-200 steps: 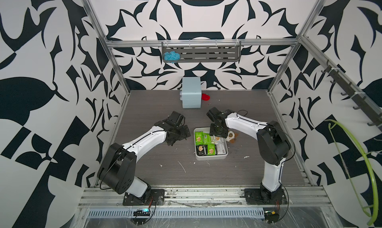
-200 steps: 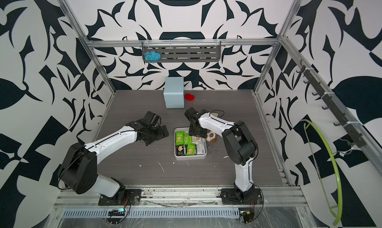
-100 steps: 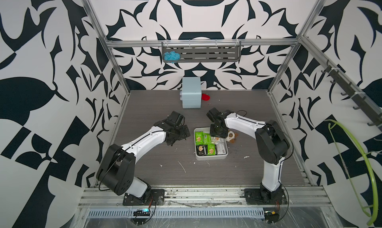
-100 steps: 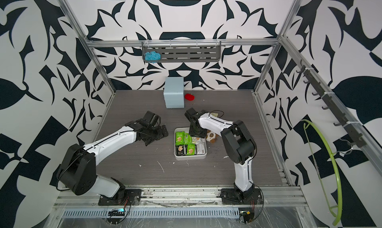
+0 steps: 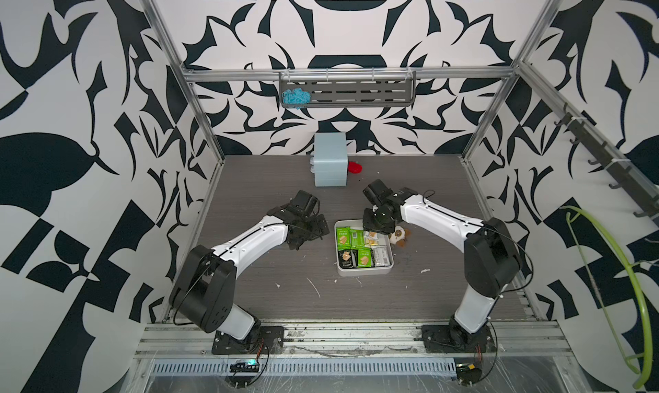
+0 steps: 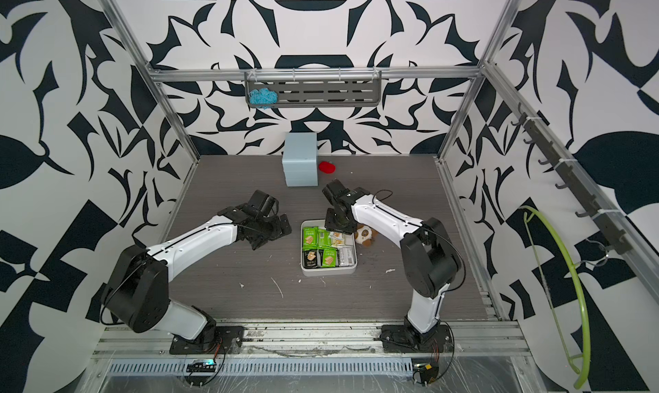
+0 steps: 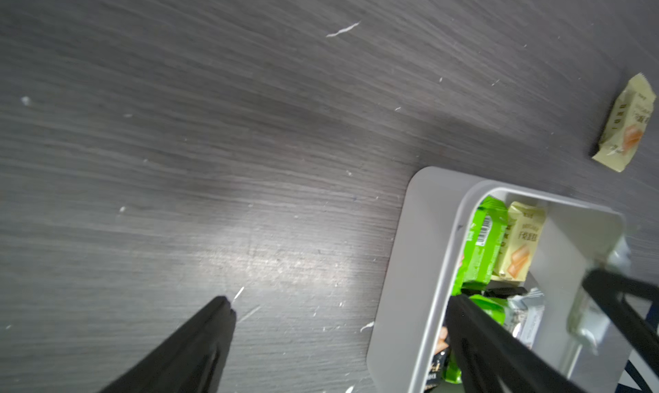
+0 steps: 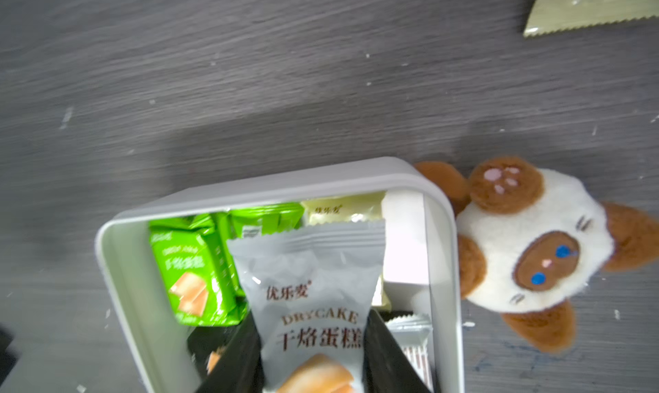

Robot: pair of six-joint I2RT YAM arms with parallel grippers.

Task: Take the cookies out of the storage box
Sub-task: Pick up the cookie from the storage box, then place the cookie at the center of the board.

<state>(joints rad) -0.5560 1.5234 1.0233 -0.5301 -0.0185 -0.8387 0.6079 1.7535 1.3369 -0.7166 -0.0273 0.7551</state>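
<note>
The cookies (image 5: 353, 245) are mostly sitting packed in the storage box (image 5: 363, 270), which is resting near the middle of the counter (image 5: 392, 302), slightly toward its right edge. Green, black, cream-yellow and white wrappers are filling it side by side in both top views. The right gripper (image 8: 312, 316) is lifting up over the box's far side and pinching a white packet (image 8: 313, 273) between its two fingers (image 8: 381, 355), jaws narrowed onto the wrapper. Whether the packet is clear of the others I cannot tell. The left gripper (image 7: 337, 302) is hovering spread wide and holding nothing, one finger over bare counter and the other over the box's left side. One cream-yellow packet (image 7: 627, 123) is lying outside on the counter, apart from the box. A plush toy (image 8: 527, 241) is leaning against the box's far right corner.
</note>
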